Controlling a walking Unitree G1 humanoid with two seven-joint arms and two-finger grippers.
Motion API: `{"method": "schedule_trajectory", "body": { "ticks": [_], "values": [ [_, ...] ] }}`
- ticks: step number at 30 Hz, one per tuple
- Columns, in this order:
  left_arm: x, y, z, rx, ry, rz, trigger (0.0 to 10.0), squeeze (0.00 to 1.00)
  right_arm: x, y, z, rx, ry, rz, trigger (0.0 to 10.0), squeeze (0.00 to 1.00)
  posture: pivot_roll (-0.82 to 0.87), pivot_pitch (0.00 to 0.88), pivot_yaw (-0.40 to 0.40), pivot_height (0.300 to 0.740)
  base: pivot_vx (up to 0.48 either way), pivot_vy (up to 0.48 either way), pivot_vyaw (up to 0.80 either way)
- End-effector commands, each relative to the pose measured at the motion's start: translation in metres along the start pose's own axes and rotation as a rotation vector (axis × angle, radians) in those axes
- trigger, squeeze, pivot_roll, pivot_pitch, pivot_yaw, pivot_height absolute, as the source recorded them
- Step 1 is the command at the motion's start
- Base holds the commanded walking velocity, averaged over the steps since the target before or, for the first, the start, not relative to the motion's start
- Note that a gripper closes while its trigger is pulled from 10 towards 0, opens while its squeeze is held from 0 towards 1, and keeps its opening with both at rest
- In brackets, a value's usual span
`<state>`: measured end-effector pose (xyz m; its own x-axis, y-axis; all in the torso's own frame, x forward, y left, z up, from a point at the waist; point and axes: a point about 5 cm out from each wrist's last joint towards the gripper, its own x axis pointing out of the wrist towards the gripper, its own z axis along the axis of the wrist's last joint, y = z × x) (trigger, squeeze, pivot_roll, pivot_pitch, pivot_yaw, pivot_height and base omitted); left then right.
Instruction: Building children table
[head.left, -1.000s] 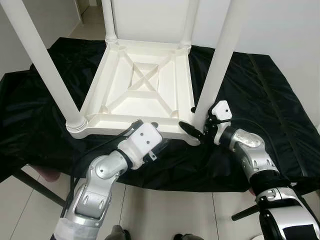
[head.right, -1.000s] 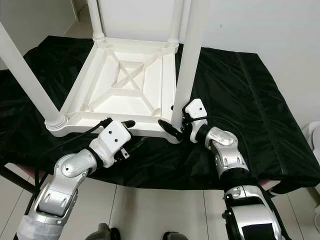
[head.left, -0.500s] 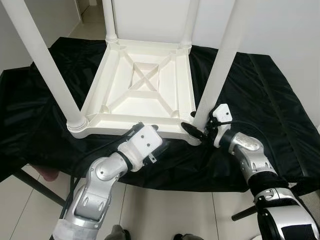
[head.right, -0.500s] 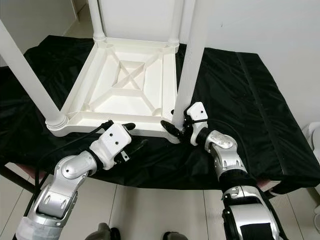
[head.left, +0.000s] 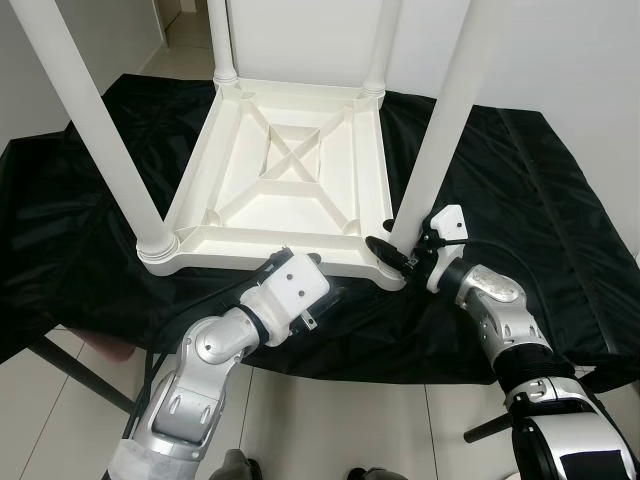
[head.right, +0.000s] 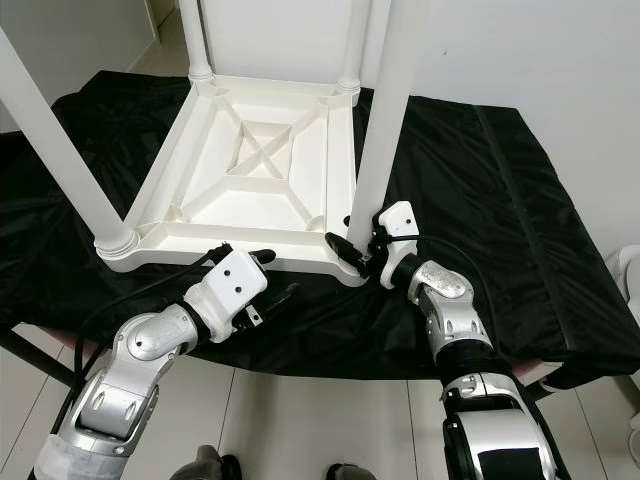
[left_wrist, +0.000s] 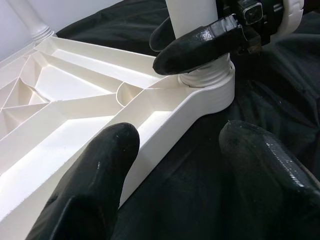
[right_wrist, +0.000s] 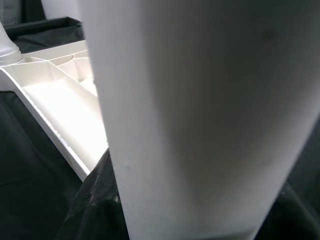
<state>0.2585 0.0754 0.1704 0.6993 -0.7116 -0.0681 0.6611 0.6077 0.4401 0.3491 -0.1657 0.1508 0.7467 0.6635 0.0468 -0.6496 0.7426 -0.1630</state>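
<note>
The white children's table (head.left: 290, 185) lies upside down on a black cloth, its four legs pointing up. My right gripper (head.left: 393, 250) is shut on the base of the near right leg (head.left: 435, 130), with one black finger (left_wrist: 200, 42) across the leg's front. That leg (right_wrist: 200, 115) stands close in the right wrist view. My left gripper (head.right: 270, 275) is open at the table's near edge. One finger (left_wrist: 80, 185) is over the ribbed underside, the other (left_wrist: 270, 170) over the cloth, with the rim (left_wrist: 165, 120) between them.
The black cloth (head.left: 520, 180) covers a low platform whose front edge (head.left: 380, 365) runs just under my arms, with pale tiled floor (head.left: 330, 420) below. A white wall (head.left: 560, 60) rises behind. The near left leg (head.left: 100, 130) slants up at the left.
My right gripper has shifted slightly at the leg's base. My left gripper has shifted a little down and right along the table's near rim.
</note>
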Motion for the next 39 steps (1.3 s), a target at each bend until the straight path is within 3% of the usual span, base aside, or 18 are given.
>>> {"method": "schedule_trajectory", "body": {
  "ticks": [1, 3, 7, 9, 11, 14, 16, 17, 18, 23, 24, 25, 26, 30, 31, 32, 33, 39],
  "values": [
    [0.0, -0.002, -0.002, -0.014, 0.005, 0.039, 10.0, 0.0, -0.004, -0.004, -0.004, -0.016, 0.041, -0.101, 10.0, 0.0, -0.07, 0.079, -0.032, 0.74, 0.0, 0.0, 0.0],
    [0.0, -0.002, -0.002, -0.014, 0.005, 0.039, 10.0, 0.0, -0.004, -0.004, -0.004, -0.016, 0.041, -0.101, 10.0, 0.0, -0.07, 0.079, -0.032, 0.74, 0.0, 0.0, 0.0],
    [0.0, -0.003, -0.002, -0.02, 0.006, 0.045, 10.0, 0.0, -0.003, -0.001, -0.002, 0.021, 0.051, -0.305, 10.0, 0.0, -0.07, 0.084, -0.04, 0.74, 0.0, 0.0, 0.0],
    [0.0, -0.003, -0.002, -0.02, 0.006, 0.045, 10.0, 0.0, -0.003, -0.001, -0.002, 0.021, 0.051, -0.305, 10.0, 0.0, -0.07, 0.084, -0.04, 0.74, 0.0, 0.0, 0.0],
    [-0.001, -0.003, -0.003, -0.023, 0.01, 0.046, 10.0, 0.0, -0.001, 0.012, 0.0, 0.081, 0.028, -0.44, 10.0, 0.0, -0.08, 0.088, -0.036, 0.74, 0.0, 0.0, 0.0],
    [-0.001, -0.004, -0.003, -0.023, 0.011, 0.046, 10.0, 0.0, -0.002, 0.016, 0.001, 0.104, 0.027, -0.499, 10.0, 0.0, -0.08, 0.088, -0.036, 0.74, 0.0, 0.0, 0.0],
    [-0.001, -0.003, -0.003, -0.024, 0.012, 0.044, 10.0, 0.0, -0.004, 0.032, 0.0, 0.137, 0.026, -0.643, 10.0, 0.0, -0.09, 0.098, -0.028, 0.74, 0.0, 0.0, 0.0],
    [-0.001, -0.003, -0.003, -0.024, 0.012, 0.044, 10.0, 0.0, -0.004, 0.032, 0.0, 0.137, 0.026, -0.643, 10.0, 0.0, -0.09, 0.098, -0.028, 0.74, 0.0, 0.0, 0.0],
    [-0.001, -0.001, -0.003, -0.025, 0.012, 0.047, 10.0, 0.0, -0.002, 0.05, 0.002, 0.162, 0.019, -0.726, 10.0, 0.0, -0.09, 0.104, -0.023, 0.74, 0.0, 0.0, 0.0],
    [-0.002, -0.001, -0.004, -0.026, 0.017, 0.047, 10.0, 0.0, 0.0, 0.062, 0.006, 0.173, -0.006, -0.768, 10.0, 0.0, -0.09, 0.106, -0.021, 0.74, 0.0, 0.0, 0.0],
    [-0.002, -0.002, -0.005, -0.027, 0.017, 0.043, 10.0, 0.0, 0.004, 0.067, 0.009, 0.192, -0.042, -0.727, 10.0, 0.13, -0.09, 0.108, -0.016, 0.74, 0.0, 0.0, 0.0],
    [-0.002, -0.002, -0.005, -0.027, 0.017, 0.043, 10.0, 0.0, 0.004, 0.067, 0.009, 0.192, -0.042, -0.727, 10.0, 0.13, -0.09, 0.108, -0.016, 0.74, 0.0, 0.0, 0.0],
    [-0.002, -0.003, -0.005, -0.028, 0.018, 0.041, 10.0, 0.0, 0.004, 0.07, 0.013, 0.191, -0.067, -0.712, 10.0, 1.0, -0.09, 0.109, -0.014, 0.74, 0.0, 0.0, 0.0],
    [-0.002, -0.003, -0.004, -0.029, 0.017, 0.036, 10.0, 0.0, -0.005, 0.058, 0.023, 0.15, -0.111, -0.717, 10.0, 1.0, -0.1, 0.119, -0.014, 0.74, 0.0, 0.0, 0.0],
    [-0.002, -0.002, -0.004, -0.03, 0.017, 0.036, 10.0, 0.0, -0.006, 0.055, 0.022, 0.146, -0.102, -0.671, 10.0, 0.22, -0.1, 0.119, -0.009, 0.74, 0.0, 0.0, 0.0],
    [-0.001, -0.002, -0.004, -0.03, 0.017, 0.035, 10.0, 0.0, -0.007, 0.056, 0.022, 0.147, -0.087, -0.645, 10.0, 0.22, -0.1, 0.119, -0.009, 0.74, 0.0, 0.0, 0.0],
    [-0.001, -0.002, -0.004, -0.031, 0.017, 0.035, 10.0, 0.0, -0.007, 0.056, 0.021, 0.166, -0.074, -0.608, 10.0, 0.0, -0.1, 0.121, -0.008, 0.74, 0.0, 0.0, 0.0],
    [-0.002, -0.004, -0.005, -0.036, 0.016, 0.03, 10.0, 0.0, -0.016, 0.04, 0.013, 0.112, -0.037, -0.435, 10.0, 0.0, -0.1, 0.103, 0.016, 0.74, 0.0, 0.0, 0.0]
  ]
}}
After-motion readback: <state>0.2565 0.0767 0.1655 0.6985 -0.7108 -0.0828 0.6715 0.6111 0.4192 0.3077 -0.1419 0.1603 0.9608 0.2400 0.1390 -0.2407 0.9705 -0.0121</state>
